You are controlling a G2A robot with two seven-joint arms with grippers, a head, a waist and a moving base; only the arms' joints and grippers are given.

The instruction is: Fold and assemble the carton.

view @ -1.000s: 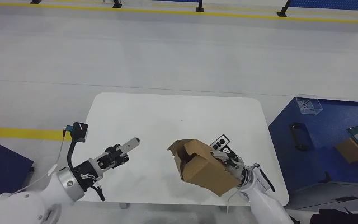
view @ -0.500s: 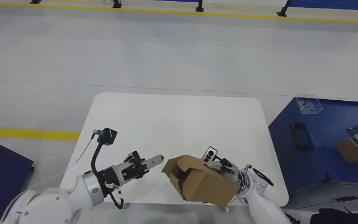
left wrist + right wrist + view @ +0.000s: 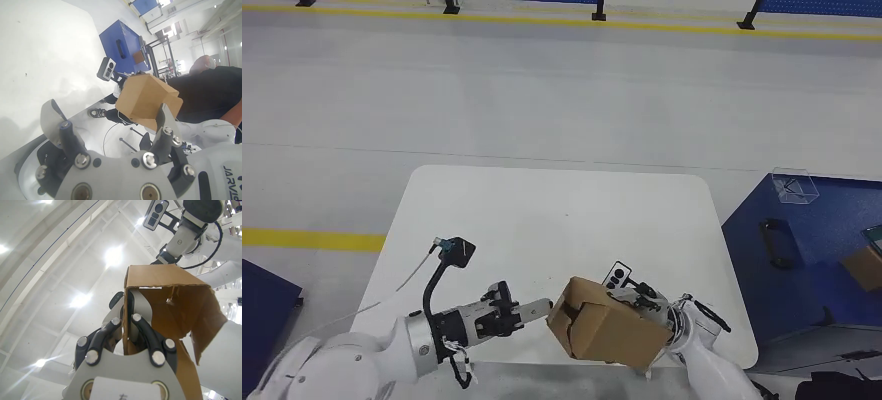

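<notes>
Pressing the end flaps shut looks like the step in hand. The carton [image 3: 607, 320] hangs over the near edge of the table [image 3: 542, 200], on the right arm's side, its walls squared up into a tube. The right gripper [image 3: 126, 313] is clamped on one wall, with one finger inside and one outside. The left gripper [image 3: 106, 107] stands with its fingers wide apart at the carton's other end. One fingertip [image 3: 167, 123] is at the folded end there, and I cannot tell whether it touches. To do this well, I judge, the left arm should push flat and square on the flap, along the carton's length. The right grip should hold firm meanwhile, so the wall neither buckles nor slips. An off-centre push could skew the tube or tear its ragged edge. The end facing the right wrist is open, and inside are that gripper's finger and bare cardboard. A blue box [image 3: 802, 250] stands beside the table, contents hidden
</notes>
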